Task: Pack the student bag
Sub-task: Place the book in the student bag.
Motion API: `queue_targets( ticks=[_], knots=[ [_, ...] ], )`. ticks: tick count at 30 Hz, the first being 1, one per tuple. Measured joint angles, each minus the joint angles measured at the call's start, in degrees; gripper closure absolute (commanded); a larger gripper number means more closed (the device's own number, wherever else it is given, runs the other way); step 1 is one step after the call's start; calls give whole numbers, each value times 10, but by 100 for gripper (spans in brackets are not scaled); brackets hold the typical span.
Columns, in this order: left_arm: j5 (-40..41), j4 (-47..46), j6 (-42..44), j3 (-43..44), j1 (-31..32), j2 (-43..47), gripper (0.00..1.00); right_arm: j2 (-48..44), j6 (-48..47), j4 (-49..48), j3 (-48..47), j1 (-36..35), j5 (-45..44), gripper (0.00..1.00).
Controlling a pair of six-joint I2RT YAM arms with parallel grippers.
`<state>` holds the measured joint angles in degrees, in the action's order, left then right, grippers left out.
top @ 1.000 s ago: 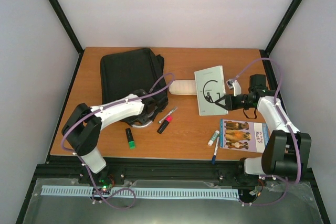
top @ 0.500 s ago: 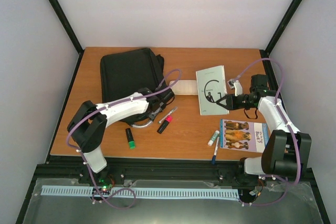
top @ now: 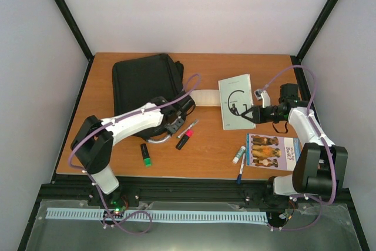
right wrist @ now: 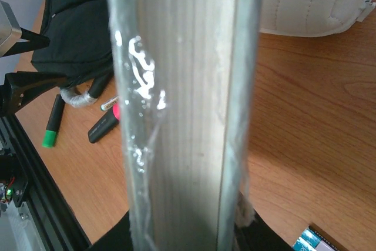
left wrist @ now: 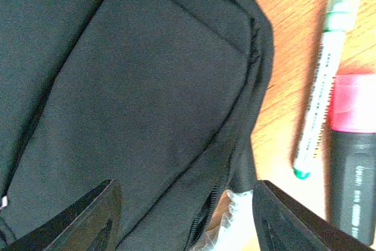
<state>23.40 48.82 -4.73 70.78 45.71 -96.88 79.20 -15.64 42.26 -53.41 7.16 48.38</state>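
Observation:
The student bag (top: 144,83) lies flat at the back left of the table, black, with a silver loop handle (top: 154,141) at its near edge. My left gripper (top: 175,126) is over the bag's near right corner. In the left wrist view its fingers (left wrist: 100,216) stand wide apart and open, with the bag's zipped corner (left wrist: 176,86) between them and nothing gripped. My right gripper (top: 249,114) is shut on the right edge of a grey-white book (top: 235,99). That book's plastic-wrapped edge (right wrist: 182,86) fills the right wrist view.
A white pencil pouch (top: 205,97) lies between bag and book. A pen (top: 188,127), pink highlighter (top: 184,140) and green highlighter (top: 145,154) lie near the left gripper. A glue stick (top: 238,154), blue pen (top: 241,170) and dog-cover book (top: 271,151) lie front right.
My left gripper pushed a little toward the bag's right corner, then drew back slightly. The right gripper and its book have hardly moved.

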Motion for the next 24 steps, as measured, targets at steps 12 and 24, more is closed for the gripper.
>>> queue_targets(
  ticks=[12, 24],
  knots=[
    [-30, -20, 31, 66, 0, -81, 43, 0, -2, 6, 0, 0, 26, 96],
    [9, -44, 32, 151, 1, -175, 99, -20, -7, 8, 0, 5, 30, 96]
  ],
)
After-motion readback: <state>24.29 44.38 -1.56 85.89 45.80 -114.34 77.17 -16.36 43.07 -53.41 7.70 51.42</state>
